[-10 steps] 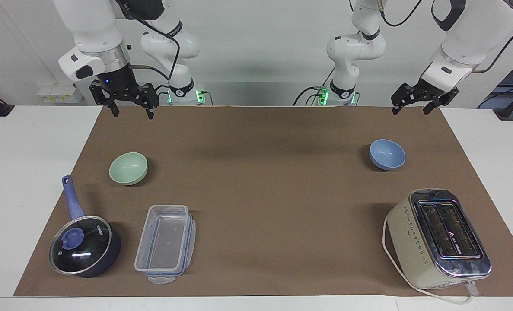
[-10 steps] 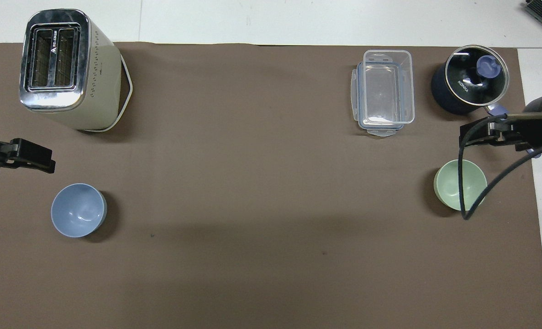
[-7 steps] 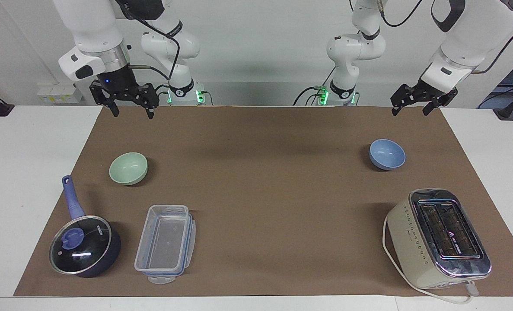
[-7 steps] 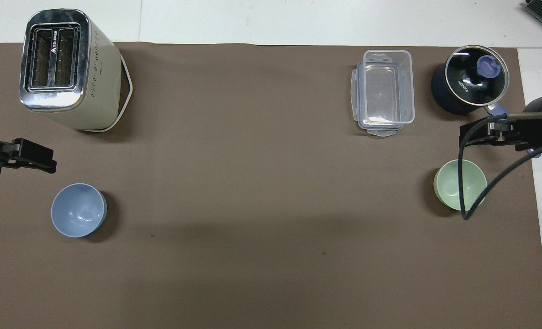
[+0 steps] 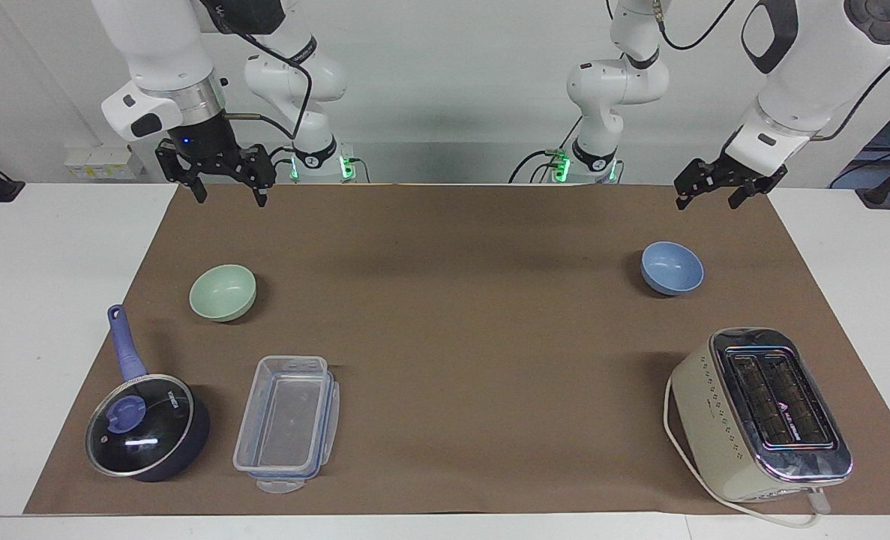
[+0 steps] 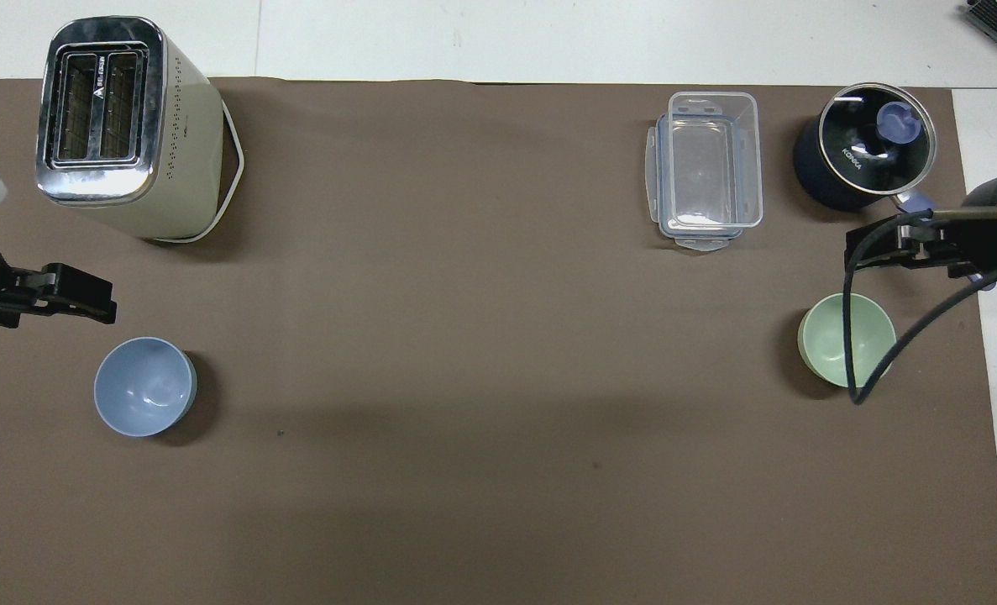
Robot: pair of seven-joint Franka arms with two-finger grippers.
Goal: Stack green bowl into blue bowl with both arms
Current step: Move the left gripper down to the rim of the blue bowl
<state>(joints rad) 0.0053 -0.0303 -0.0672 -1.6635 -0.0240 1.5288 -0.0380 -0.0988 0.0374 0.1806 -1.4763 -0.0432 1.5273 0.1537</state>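
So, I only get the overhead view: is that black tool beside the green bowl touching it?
Observer: No. The facing view shows the right tool hanging high above the table, well clear of the green bowl.
Visitor: And the one near the blue bowl?
Observer: The left tool is up in the air too, open, and touches neither the blue bowl nor the table.
Visitor: Does that dark pot have a handle?
Observer: Yes. A blue handle sticks out from the pot toward the green bowl; from above, the right tool covers most of it.
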